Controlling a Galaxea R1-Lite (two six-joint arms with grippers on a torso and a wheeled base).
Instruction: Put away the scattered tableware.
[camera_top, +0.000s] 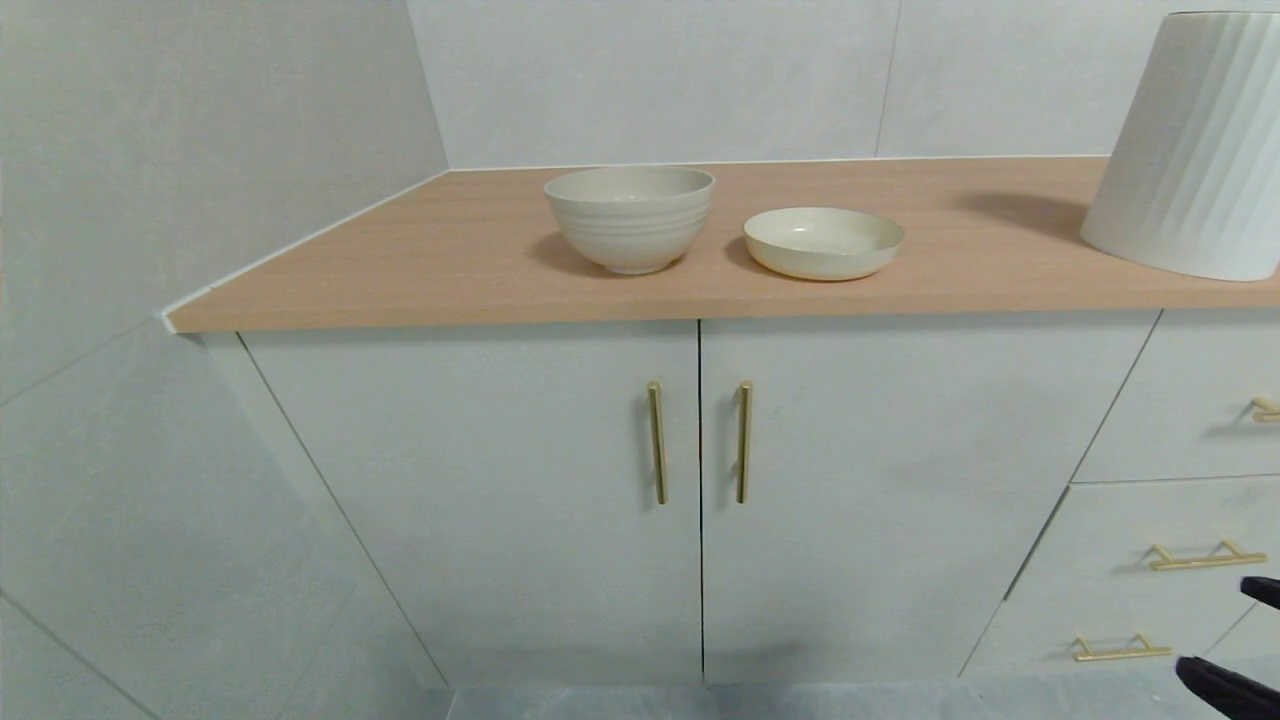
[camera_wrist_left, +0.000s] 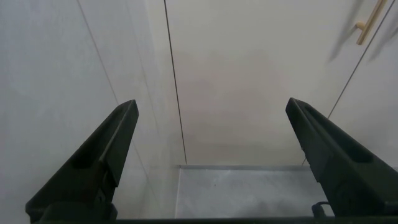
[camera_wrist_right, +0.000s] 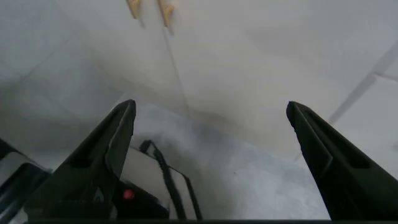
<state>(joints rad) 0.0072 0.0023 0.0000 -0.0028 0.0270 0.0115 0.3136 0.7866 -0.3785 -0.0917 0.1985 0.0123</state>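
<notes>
While both arms hung low in front of the cabinets, the tableware sat up on the wooden countertop (camera_top: 420, 262). A deep bowl (camera_top: 630, 218) with ridged sides stood upright near the middle of the counter. A shallow dish (camera_top: 823, 242) of a creamier tone rested just beside it on the robot's right, apart from it and slightly nearer the front edge. Well off to the right, a tall ribbed white vessel (camera_top: 1195, 150) stood on the same surface.

Below the counter a pair of cabinet doors (camera_top: 480, 500) were closed, and their two slim gold handles (camera_top: 656, 442) hung upright on either side of the central seam. To the right of the doors were drawers (camera_top: 1150, 500) with gold pulls.

The left gripper (camera_wrist_left: 211, 112) was spread wide with nothing between its dark fingers (camera_wrist_left: 115, 143). It faced a pale cabinet panel and a strip of grey floor (camera_wrist_left: 242, 193).

The right gripper (camera_wrist_right: 208, 109) was likewise spread wide and held nothing. It pointed toward the foot of the cabinets, and its dark fingertips showed at the lower right of the head view, in front of the drawers. Neither gripper was near the bowl or the dish.
</notes>
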